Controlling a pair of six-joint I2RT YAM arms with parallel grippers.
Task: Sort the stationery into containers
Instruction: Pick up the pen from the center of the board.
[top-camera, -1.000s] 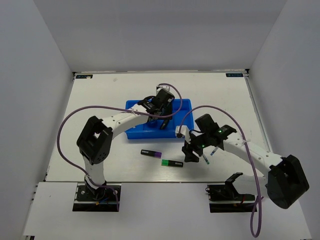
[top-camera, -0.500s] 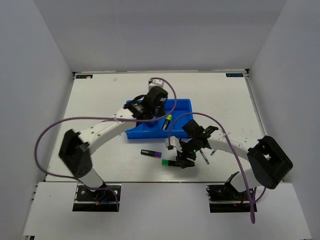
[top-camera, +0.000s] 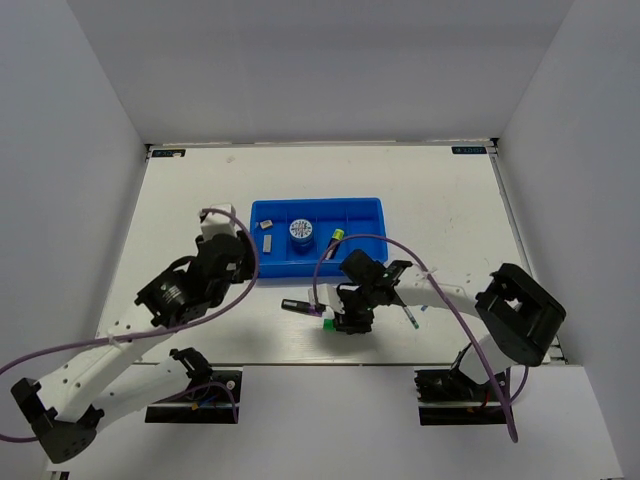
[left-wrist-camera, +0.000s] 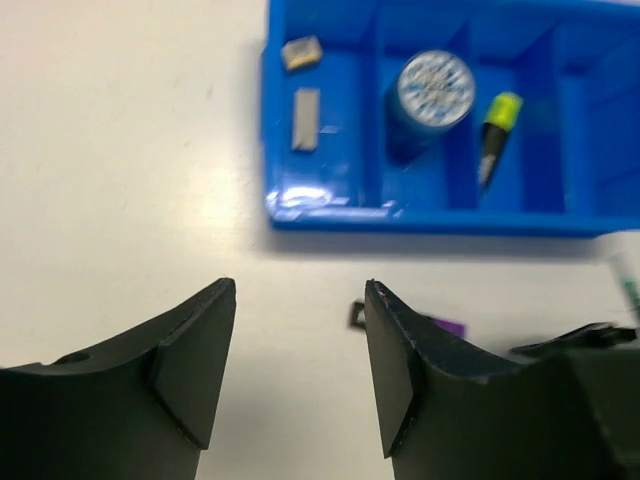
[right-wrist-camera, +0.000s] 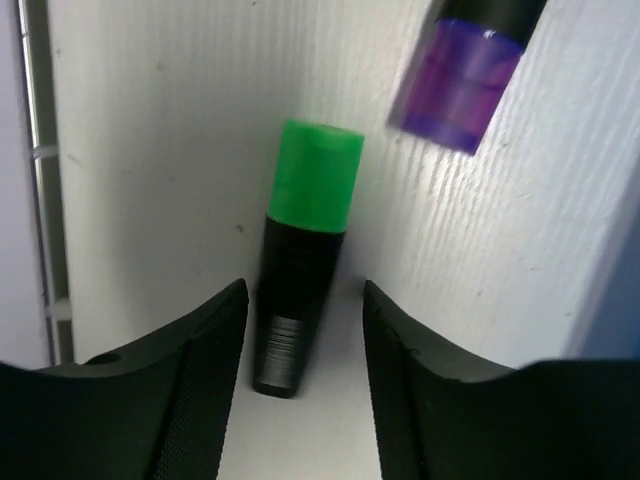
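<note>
The blue tray (top-camera: 360, 205) holds two grey-white blocks (left-wrist-camera: 305, 118), the blue-white roll (left-wrist-camera: 435, 88) and the yellow-ended highlighter (left-wrist-camera: 497, 125), the blocks together in one compartment and the others each in their own. The purple-ended highlighter (top-camera: 300, 306) lies on the table in front of the tray. My right gripper (top-camera: 345, 322) is open and low over the green-ended highlighter (right-wrist-camera: 305, 250), its jaws on either side of the black body and apart from it. My left gripper (top-camera: 238, 262) is open and empty, above the table at the tray's near left corner. A thin pen (top-camera: 411, 319) lies right of the right gripper.
The purple-ended highlighter (right-wrist-camera: 462, 85) lies close beyond the green one. The table's near edge runs just in front of the right gripper. White walls enclose the table on three sides. Purple cables loop off both arms.
My left arm has drawn back from over the tray to the near left, leaving the yellow-ended highlighter in the tray. My right gripper has moved left and down onto the green-ended highlighter.
</note>
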